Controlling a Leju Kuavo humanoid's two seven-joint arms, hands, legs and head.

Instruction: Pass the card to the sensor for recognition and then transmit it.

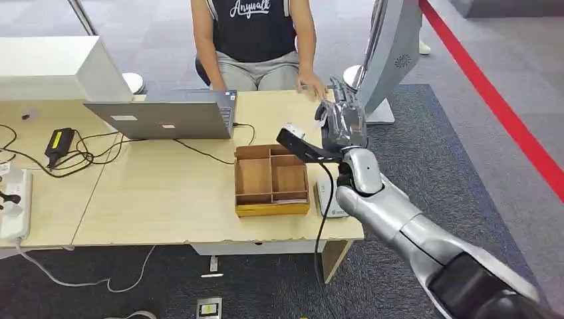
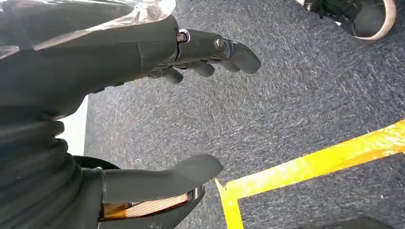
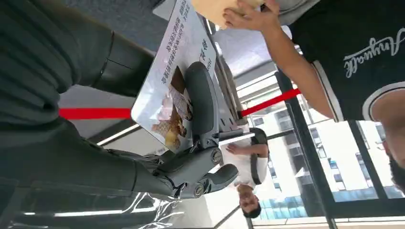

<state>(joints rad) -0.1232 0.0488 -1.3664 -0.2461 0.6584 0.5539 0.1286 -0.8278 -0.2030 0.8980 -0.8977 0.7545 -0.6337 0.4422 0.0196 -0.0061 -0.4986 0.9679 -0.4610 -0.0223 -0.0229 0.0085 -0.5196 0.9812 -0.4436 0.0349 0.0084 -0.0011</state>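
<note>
My right hand is raised over the table's far right corner, close to the hand of a person seated across the table. In the right wrist view my right hand pinches a white card printed with a picture and text, the thumb lying across its face. The person's hand is just beyond the card's far edge. A small white sensor lies on the table near my forearm, right of the wooden box. My left hand hangs over grey carpet, fingers apart, holding nothing.
A wooden compartment box sits left of the sensor. A grey laptop, a black adapter with cables and a power strip occupy the table's left. A white stand rises beyond the right corner. Yellow tape marks the floor.
</note>
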